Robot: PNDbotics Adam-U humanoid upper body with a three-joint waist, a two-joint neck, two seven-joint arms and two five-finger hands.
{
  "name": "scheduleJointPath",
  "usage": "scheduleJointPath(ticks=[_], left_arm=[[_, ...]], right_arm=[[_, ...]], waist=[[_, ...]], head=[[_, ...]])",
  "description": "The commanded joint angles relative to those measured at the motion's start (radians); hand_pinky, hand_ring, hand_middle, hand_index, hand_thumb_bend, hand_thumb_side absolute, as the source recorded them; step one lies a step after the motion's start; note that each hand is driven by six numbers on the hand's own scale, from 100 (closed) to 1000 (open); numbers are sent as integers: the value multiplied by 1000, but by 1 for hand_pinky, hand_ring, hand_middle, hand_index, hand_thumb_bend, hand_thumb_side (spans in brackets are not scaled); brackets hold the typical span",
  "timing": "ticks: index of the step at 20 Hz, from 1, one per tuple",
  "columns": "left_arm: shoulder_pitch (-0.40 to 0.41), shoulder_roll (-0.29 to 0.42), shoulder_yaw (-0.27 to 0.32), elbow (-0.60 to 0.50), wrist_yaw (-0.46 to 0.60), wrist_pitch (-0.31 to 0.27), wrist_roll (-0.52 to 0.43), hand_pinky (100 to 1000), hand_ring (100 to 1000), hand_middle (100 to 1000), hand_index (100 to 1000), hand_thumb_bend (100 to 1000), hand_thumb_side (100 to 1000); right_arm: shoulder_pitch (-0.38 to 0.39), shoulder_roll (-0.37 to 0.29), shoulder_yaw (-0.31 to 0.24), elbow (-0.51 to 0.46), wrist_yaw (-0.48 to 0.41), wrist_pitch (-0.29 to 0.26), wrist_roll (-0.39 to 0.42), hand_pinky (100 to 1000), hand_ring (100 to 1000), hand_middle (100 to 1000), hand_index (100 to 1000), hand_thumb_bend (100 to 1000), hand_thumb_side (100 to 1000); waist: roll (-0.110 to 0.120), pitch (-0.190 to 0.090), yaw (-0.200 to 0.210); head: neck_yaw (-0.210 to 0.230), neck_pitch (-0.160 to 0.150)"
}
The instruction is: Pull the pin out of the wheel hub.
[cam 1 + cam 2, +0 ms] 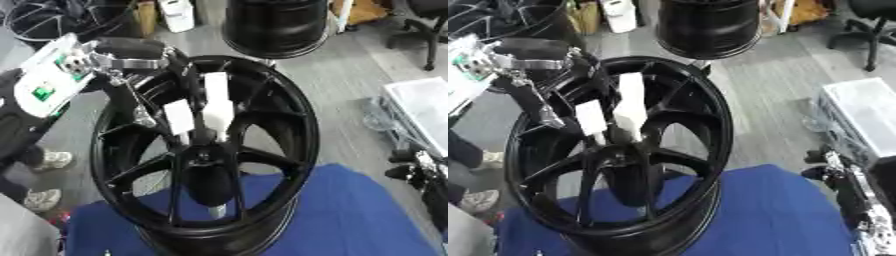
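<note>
cloth (350, 220) under hub (210, 150) | my left hand (203, 117) at hub centre, fingers around pin (218, 114) | right hand (859, 200) idle at 4 o'clock, fingers unclear | pin not yet out

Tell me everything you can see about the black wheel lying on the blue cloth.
The black wheel is a glossy, metal-looking rim with thin spokes meeting at a central hub. It lies on the blue cloth, face up toward the camera. The left robot hand, with black and metal fingers, reaches in from the upper left and rests at the hub. No tire is fitted.
</note>
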Motion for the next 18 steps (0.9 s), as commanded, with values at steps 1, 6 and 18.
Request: scheduleJointPath(ticks=[1,6,18], left_arm=[[-22,9,-9,6,-21,-260,-242,771,665,661,734,507,100],[-17,4,-34,29,-77,-289,-242,765,629,611,692,483,100],[-19,-2,-13,54,-50,-300,-242,698,437,350,443,357,100]], right_arm=[[-12,-7,-1,-12,-2,-2,3,707,552,600,672,100,794],[-13,-7,0,-12,-1,-2,5,707,551,600,672,100,794],[-13,-5,-1,-10,-1,-2,4,707,551,599,672,100,794]], waist=[[-3,-9,-4],[-3,-7,-4],[-4,-8,-4]], head=[[3,-12],[1,-12],[-3,-15]])
